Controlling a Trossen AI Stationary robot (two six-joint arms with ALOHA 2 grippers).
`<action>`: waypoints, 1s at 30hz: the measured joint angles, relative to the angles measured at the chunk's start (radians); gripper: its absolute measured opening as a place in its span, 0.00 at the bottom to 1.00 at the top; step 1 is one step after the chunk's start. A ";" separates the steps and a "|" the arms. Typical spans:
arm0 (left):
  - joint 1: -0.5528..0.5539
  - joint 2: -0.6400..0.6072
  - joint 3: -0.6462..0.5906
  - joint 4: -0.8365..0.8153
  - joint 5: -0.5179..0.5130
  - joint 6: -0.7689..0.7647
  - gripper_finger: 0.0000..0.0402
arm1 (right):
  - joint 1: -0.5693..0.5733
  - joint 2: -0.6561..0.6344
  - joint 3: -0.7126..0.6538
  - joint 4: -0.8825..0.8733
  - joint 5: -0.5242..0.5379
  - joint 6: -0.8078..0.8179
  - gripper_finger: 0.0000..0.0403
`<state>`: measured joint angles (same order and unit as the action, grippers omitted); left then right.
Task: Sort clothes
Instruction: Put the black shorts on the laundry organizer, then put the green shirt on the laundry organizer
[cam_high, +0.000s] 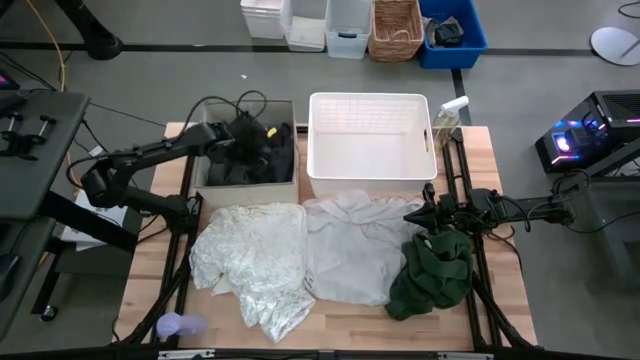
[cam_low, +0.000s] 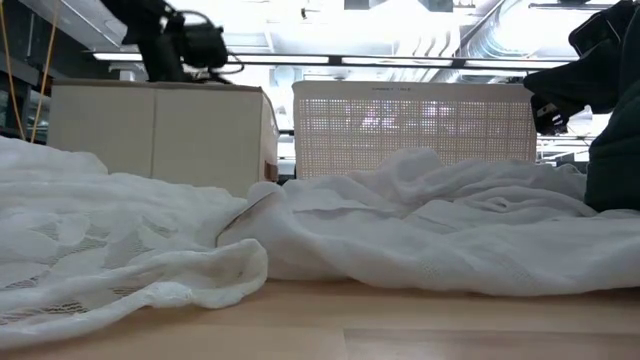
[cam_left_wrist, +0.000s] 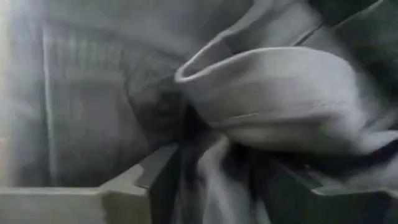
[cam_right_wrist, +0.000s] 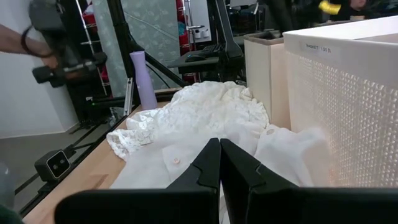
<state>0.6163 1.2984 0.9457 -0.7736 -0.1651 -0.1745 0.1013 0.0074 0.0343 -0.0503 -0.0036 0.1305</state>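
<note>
- A crumpled dark green fabric garment (cam_high: 432, 272) lies on the wooden table (cam_high: 500, 300) near its front right part, directly under and in front of the right gripper (cam_high: 428, 216); its top bunches up against the gripper, and in the low view it hangs as a dark mass (cam_low: 612, 150) at the right edge.
- The right gripper's two dark fingers (cam_right_wrist: 208, 163) are pressed together with no cloth seen between their tips in the right wrist view; whether they hold the green piece farther back I cannot tell.
- Just beside that gripper, toward the table's middle, spreads a plain white shirt-like garment (cam_high: 345, 250) with a small button showing (cam_right_wrist: 176, 161); beyond it lies a cream lace garment (cam_high: 250, 262).
- A dark grey fabric piece (cam_high: 255, 155) fills the beige fabric box (cam_high: 203, 190), and the left gripper (cam_high: 238, 132) sits down inside it on the cloth.
- The left wrist view shows grey folds (cam_left_wrist: 273, 93) pressed close around the fingers; the fingers are too buried to tell spread from pinched.
- The white perforated plastic basket (cam_high: 370, 145) stands just behind the right gripper, next to the box.
- A lilac bottle (cam_high: 180, 325) stands at the front left corner, well apart from both grippers.
- A person's hand (cam_right_wrist: 25, 40) shows in the room beyond the table.
</note>
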 joint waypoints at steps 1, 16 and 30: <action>0.000 0.000 0.030 -0.029 0.006 0.021 0.51 | 0.000 0.000 0.000 0.000 0.000 0.000 0.00; -0.029 -0.026 0.435 -0.176 0.149 0.026 0.67 | 0.000 0.000 0.000 0.000 0.000 0.000 0.00; -0.608 0.158 0.326 0.472 0.096 -0.071 0.67 | 0.000 0.000 0.000 0.000 0.000 0.000 0.00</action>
<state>0.0078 1.4562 1.2715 -0.3020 -0.0687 -0.2455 0.1017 0.0074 0.0343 -0.0504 -0.0036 0.1303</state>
